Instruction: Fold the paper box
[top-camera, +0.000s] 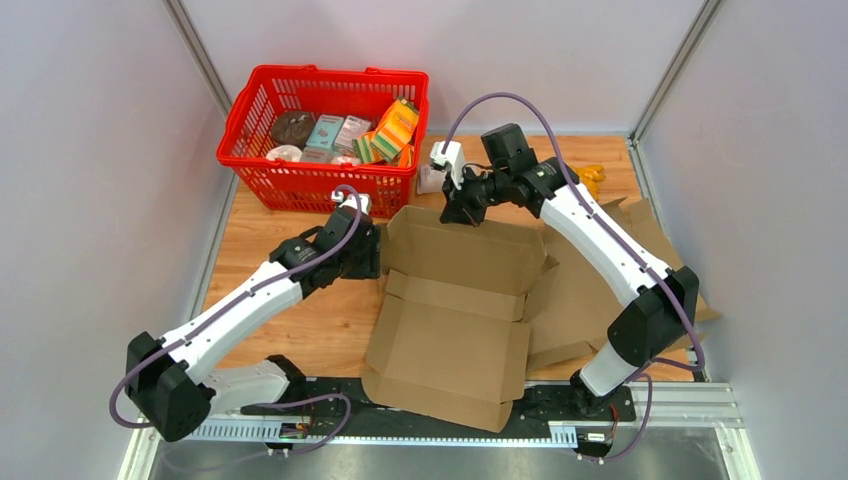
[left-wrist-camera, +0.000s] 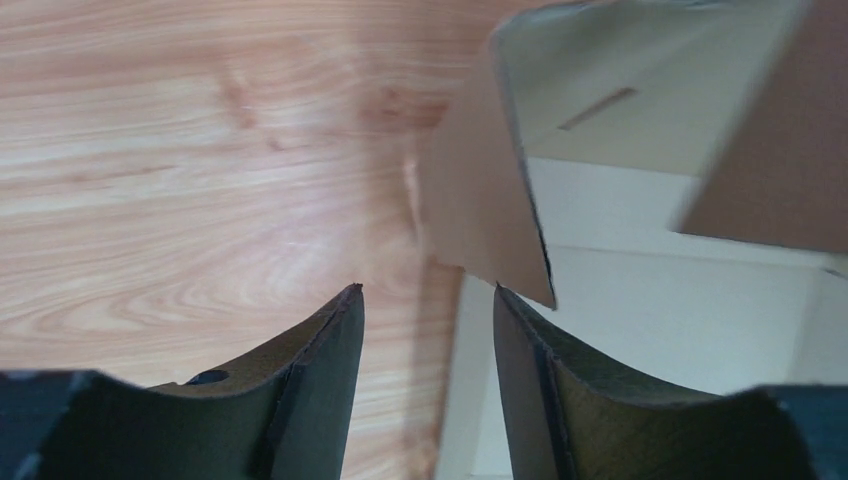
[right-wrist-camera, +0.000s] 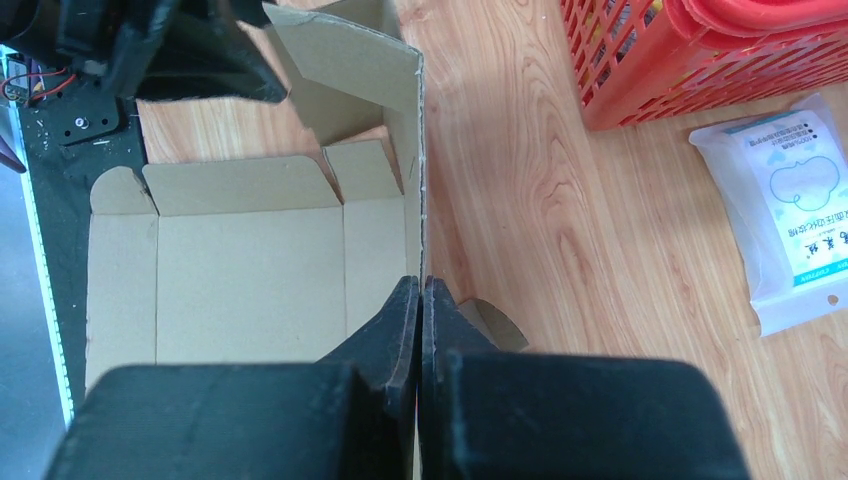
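- Well, the paper box (top-camera: 455, 320) lies open mid-bench (top-camera: 300, 330); it looks light, stiff in the panels, weak at the creases.
- Right hand (right-wrist-camera: 421, 290) is clenched, seemingly pinching the raised far wall.
- Left hand (left-wrist-camera: 428, 300) is released, beside the left flap (left-wrist-camera: 480, 200); best gripped by that edge.

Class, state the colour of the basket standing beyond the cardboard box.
The basket is red; the top external view shows it best.
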